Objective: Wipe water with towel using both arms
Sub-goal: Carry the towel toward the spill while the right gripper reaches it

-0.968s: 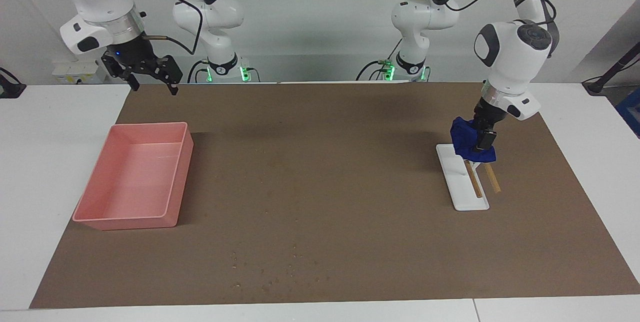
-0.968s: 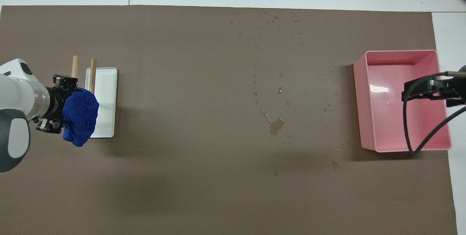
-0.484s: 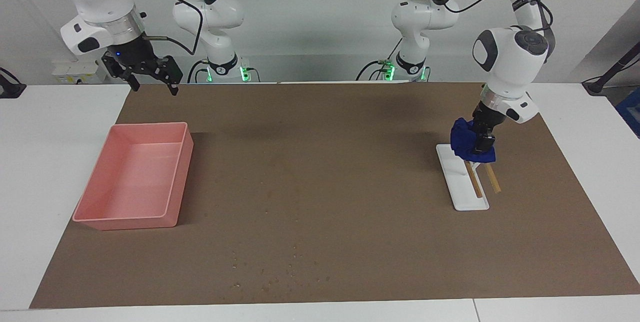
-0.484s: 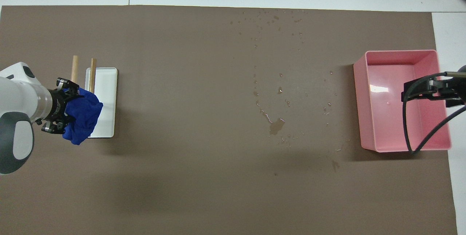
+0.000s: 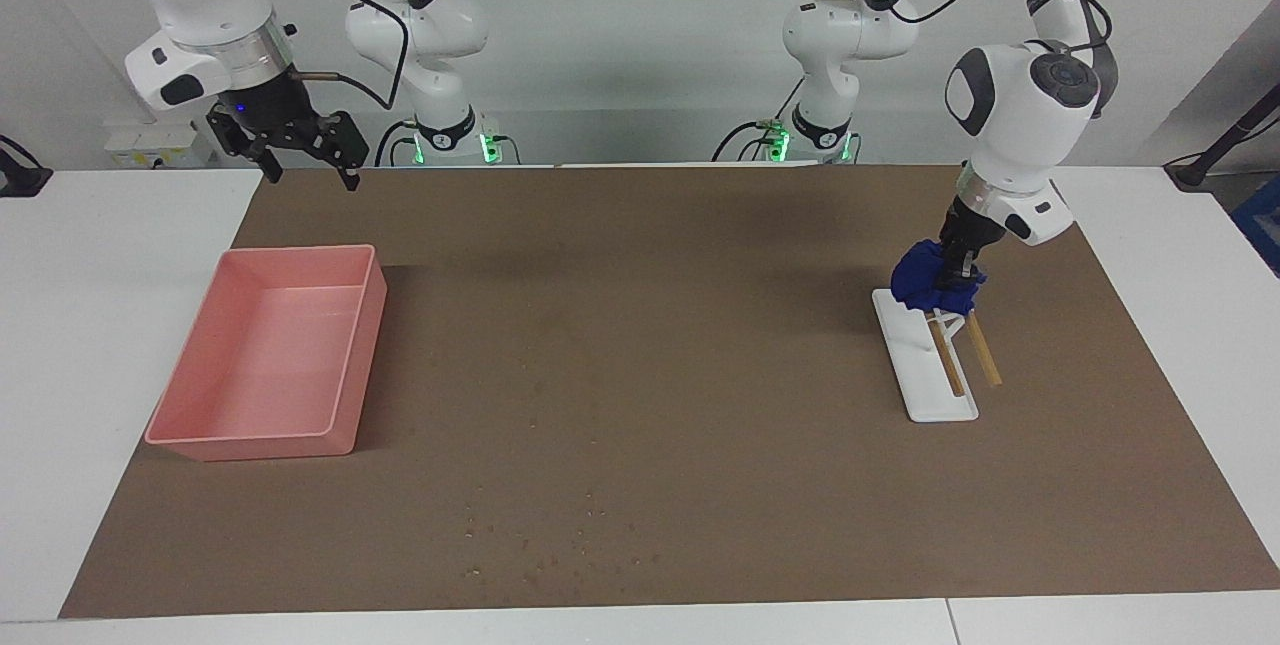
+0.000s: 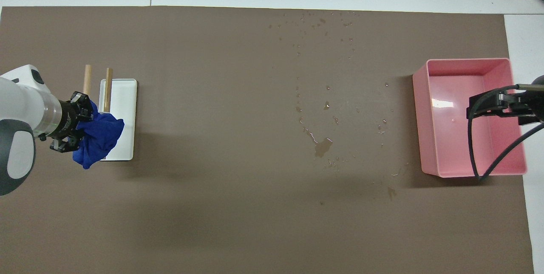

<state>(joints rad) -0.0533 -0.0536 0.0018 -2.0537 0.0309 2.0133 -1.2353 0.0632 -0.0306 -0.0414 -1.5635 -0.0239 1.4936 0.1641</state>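
Up over the right arm's end of the brown mat (image 5: 640, 345), the right gripper (image 5: 305, 165) waits in the air with its 2 fingers spread apart, holding nothing; the overhead view shows it above the pink tray (image 5: 200, 365). Mid-table, the water (image 6: 323, 146) lies as scattered droplets and a small puddle, reaching to the mat's edge farthest from the robots. Toward the left arm's end, the left gripper (image 5: 950, 275) is clamped on the blue towel (image 5: 920, 280), which sits bunched over the robot-side end of a white rack (image 5: 915, 365) with 2 wooden rods (image 5: 945, 355).
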